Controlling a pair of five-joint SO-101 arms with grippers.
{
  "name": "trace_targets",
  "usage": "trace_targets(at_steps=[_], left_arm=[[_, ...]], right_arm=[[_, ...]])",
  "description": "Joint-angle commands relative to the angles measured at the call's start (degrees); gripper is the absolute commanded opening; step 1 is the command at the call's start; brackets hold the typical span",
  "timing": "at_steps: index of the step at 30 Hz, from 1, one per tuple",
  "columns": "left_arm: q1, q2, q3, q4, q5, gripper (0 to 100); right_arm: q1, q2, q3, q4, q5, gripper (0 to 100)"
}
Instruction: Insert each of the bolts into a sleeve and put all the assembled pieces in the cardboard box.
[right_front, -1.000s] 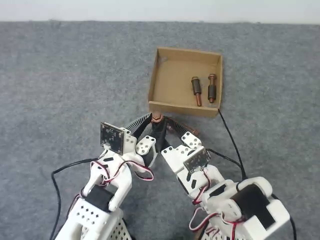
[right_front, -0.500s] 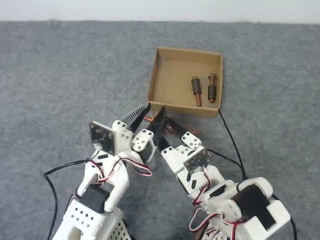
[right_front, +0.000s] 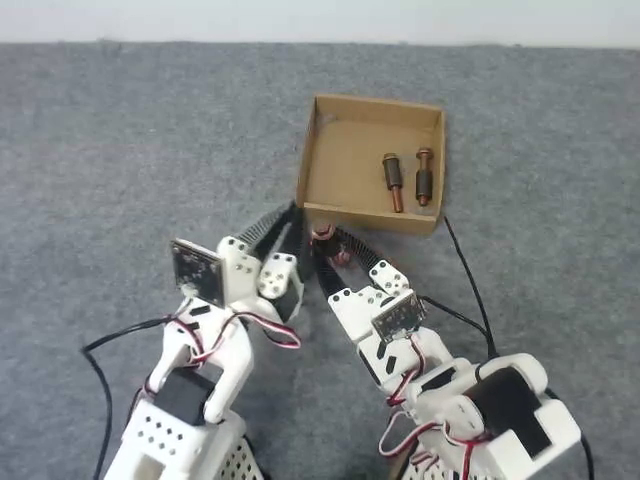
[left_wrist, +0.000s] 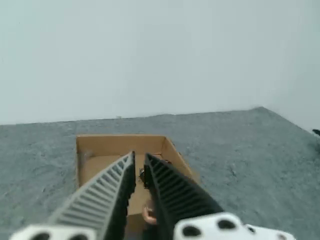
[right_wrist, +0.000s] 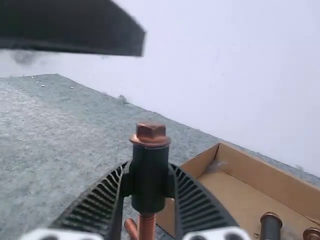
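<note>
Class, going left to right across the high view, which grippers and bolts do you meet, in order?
left gripper → right gripper with the held bolt → first boxed bolt → second boxed bolt

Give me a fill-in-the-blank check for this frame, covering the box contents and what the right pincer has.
1. The cardboard box holds ___ assembled pieces.
2. The right pincer is shut on a bolt seated in a black ___.
3. In the high view, that held bolt is ___ the box, close to its near wall.

Missing words: two; sleeve; outside.
</note>
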Motion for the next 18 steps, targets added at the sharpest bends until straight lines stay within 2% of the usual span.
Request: trace_targets(at_steps=[1, 6, 11, 18], left_arm=[[-5.8, -0.9, -0.7, 0.1, -0.2, 1], [-14.6, -0.9, 4.3, 0.1, -0.2, 1], [-19.1, -0.9, 10.7, 0.1, 0.0, 1], [-23.8, -0.9, 10.7, 14.2, -0.2, 1]], right_arm=[[0.9, -3.7, 0.9, -1.4, -0.3, 0.6], [0.9, -3.7, 0.9, -1.4, -0.3, 0.6], [0.9, -3.7, 0.9, -1.4, -0.3, 0.6], [6.0, -3.8, -0.2, -5.9, -0.4, 0.6]])
